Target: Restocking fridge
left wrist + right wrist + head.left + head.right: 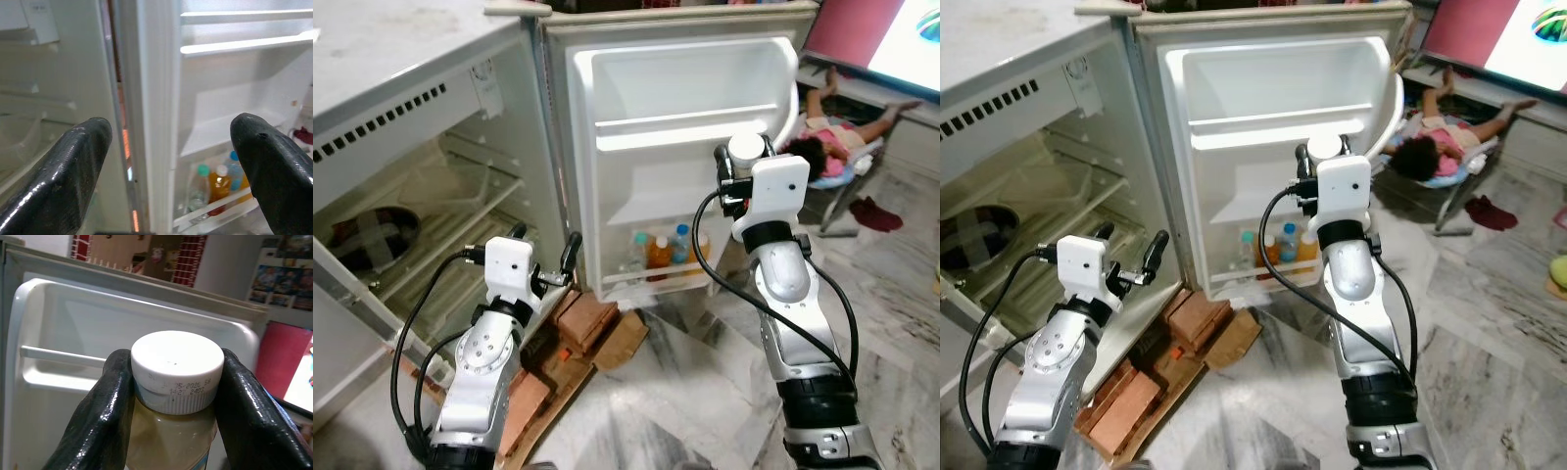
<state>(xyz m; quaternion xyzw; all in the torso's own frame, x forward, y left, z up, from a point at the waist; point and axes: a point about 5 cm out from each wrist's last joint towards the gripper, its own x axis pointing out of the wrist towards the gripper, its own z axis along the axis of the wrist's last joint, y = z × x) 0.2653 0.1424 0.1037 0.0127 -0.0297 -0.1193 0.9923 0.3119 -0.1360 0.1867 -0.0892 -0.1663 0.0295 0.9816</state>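
The fridge door (685, 98) stands open, its upper and middle shelves bare. Several drink bottles (661, 253) stand in its bottom shelf, also in the left wrist view as bottles (220, 181). My right gripper (744, 164) is raised in front of the door's middle shelf, shut on a bottle of pale liquid with a white cap (173, 364); the black fingers (110, 401) clamp its neck. My left gripper (545, 245) is open and holds nothing, low beside the hinge edge between cabinet and door.
The open fridge cabinet (440, 196) with wire shelves is on the left. Bricks (582, 318) and cardboard lie under its front corner. A person (822, 147) lies on a low chair behind the door on the right, with a red cloth (874, 213) on the marble floor.
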